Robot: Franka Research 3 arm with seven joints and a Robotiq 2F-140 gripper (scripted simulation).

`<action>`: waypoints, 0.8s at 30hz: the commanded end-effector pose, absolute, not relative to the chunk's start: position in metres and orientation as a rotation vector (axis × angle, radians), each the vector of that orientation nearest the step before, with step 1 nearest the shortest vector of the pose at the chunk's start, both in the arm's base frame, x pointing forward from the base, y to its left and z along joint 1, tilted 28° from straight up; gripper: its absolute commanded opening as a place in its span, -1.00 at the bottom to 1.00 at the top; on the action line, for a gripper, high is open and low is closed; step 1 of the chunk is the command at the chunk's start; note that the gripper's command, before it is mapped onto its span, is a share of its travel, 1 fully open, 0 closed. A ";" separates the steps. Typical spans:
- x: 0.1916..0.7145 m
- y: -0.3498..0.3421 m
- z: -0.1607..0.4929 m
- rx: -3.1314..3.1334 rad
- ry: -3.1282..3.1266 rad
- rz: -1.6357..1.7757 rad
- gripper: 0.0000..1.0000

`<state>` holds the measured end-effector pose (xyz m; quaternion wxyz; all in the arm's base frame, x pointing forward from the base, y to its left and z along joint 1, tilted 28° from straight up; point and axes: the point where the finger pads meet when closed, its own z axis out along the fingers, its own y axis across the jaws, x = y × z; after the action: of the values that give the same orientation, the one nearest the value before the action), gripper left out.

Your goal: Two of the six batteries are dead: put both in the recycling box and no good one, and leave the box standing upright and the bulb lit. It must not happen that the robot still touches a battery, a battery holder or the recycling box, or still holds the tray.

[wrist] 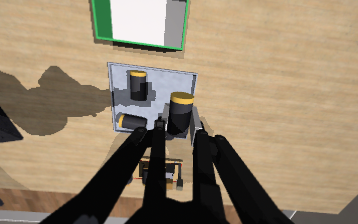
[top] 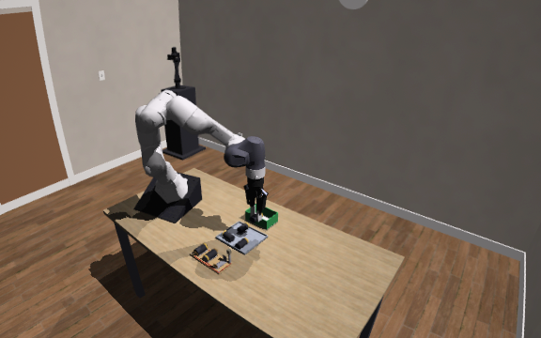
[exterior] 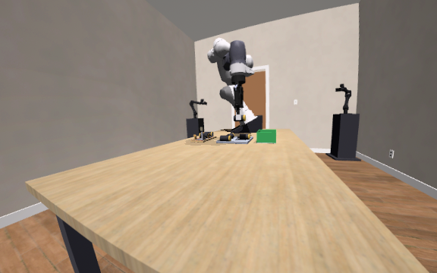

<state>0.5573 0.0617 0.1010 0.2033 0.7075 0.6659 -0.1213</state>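
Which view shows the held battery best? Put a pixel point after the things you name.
The wrist view: the battery [exterior: 238,117] [wrist: 181,116] sits large between the fingers, yellow end visible. The exterior view shows it small, raised above the table; in the top view it's hard to make out.

I see six batteries, one green box, one gray tray, one bench, one big white arm and two little black arms.
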 end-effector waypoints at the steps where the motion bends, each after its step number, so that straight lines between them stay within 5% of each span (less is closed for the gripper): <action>1: 0.555 0.039 0.112 1.975 1.853 -0.349 -0.68; 24: 0.538 -0.170 0.218 1.975 1.853 -0.349 -0.68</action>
<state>0.5404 -0.1585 0.2120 0.2073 0.7389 0.6316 -0.1098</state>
